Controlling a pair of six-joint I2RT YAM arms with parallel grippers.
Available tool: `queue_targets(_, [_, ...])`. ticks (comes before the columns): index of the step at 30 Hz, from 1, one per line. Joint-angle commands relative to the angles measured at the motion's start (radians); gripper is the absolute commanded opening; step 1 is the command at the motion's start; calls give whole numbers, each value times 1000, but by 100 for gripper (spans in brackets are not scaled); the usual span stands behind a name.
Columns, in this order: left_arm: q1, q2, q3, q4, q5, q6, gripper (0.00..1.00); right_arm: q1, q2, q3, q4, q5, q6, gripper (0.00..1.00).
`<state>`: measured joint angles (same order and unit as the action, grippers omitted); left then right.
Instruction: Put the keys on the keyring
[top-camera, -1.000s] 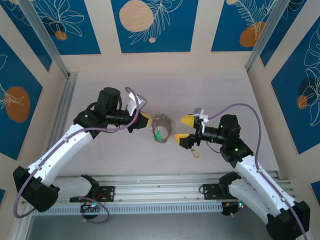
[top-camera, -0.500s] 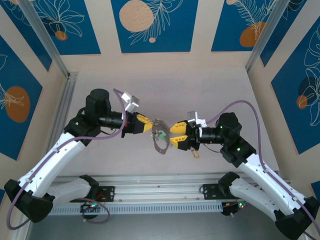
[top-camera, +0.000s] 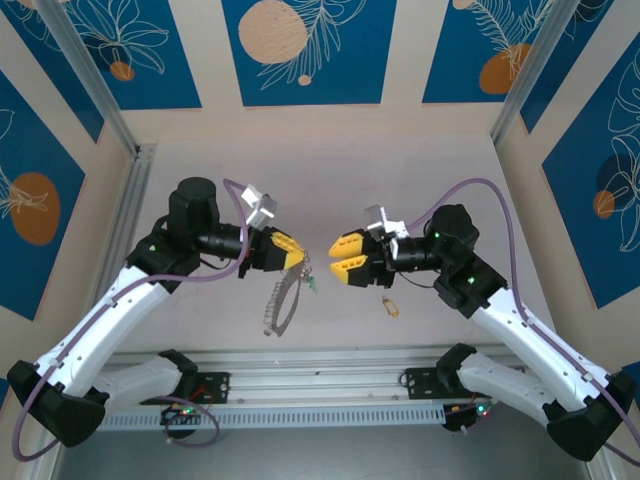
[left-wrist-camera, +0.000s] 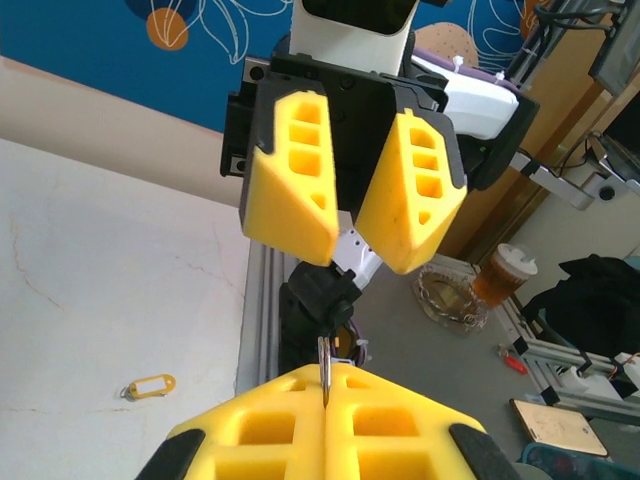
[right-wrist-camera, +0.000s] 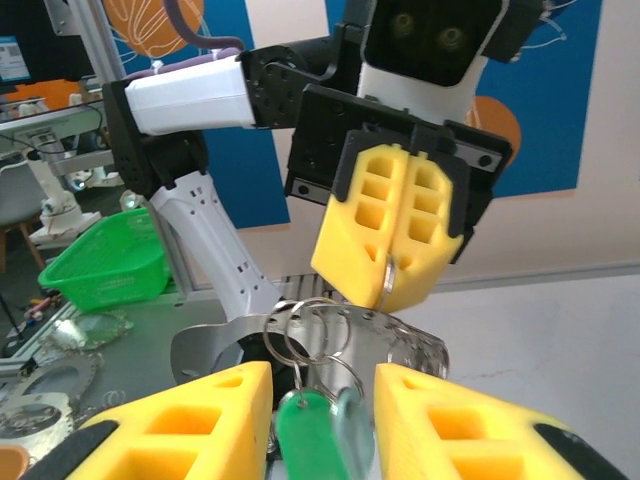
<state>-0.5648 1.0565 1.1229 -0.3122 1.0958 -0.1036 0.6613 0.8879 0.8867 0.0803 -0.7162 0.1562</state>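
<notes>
The keyring (top-camera: 281, 303), a floppy grey band with silvery rings and a green tag (right-wrist-camera: 312, 432), hangs from my left gripper (top-camera: 297, 258), which is shut on the edge of one ring (left-wrist-camera: 324, 356). In the right wrist view the left gripper (right-wrist-camera: 392, 290) pinches that ring above the band (right-wrist-camera: 405, 345). My right gripper (top-camera: 336, 258) faces it from the right, apart from the keyring, jaws a little apart with nothing gripped. From the right wrist the green tag shows beyond the gap of the right gripper (right-wrist-camera: 322, 400). The keys, a small tan piece (top-camera: 388, 305), lie on the table below the right arm.
The tan piece also shows on the pale table (left-wrist-camera: 90, 300) in the left wrist view (left-wrist-camera: 150, 386). An aluminium rail (top-camera: 320, 360) runs along the near edge by the arm bases. Walls close the table at the left, right and back.
The keyring has been lifted higher by the left gripper. The right gripper's jaws have narrowed from wide and it has risen slightly.
</notes>
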Motion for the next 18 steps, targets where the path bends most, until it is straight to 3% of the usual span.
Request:
queue_targets(1, [6,3,43,-20,44,54,0,35,22,52,-45,-19,-38,31])
queue_targets(18, [1,34,78,-111,57,157,0,89,174,149,-80,-26,-80,15])
